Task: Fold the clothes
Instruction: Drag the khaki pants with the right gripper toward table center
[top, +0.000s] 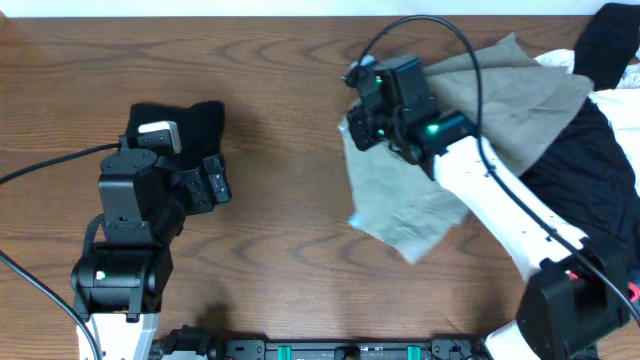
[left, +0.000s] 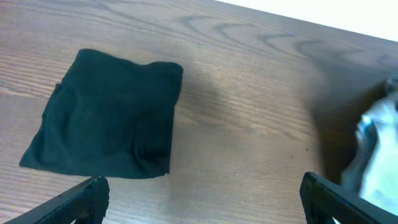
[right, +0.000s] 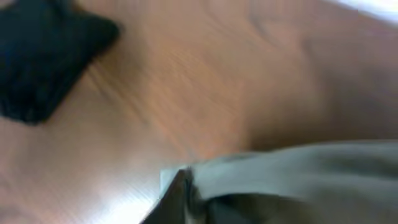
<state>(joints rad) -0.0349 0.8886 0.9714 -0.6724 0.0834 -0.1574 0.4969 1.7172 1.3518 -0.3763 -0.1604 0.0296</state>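
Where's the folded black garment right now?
Overhead view: the black garment lies left on the table, just ahead of the open left hand, far from the shorts.

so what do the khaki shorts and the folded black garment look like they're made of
khaki shorts: thin woven cloth, likely cotton, matte; it holds sharp creases and wrinkles.
folded black garment: soft knit, probably jersey, matte; rounded folds, no sheen, weave too fine to see.

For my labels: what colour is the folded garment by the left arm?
The folded garment is plain black; best in the left wrist view.
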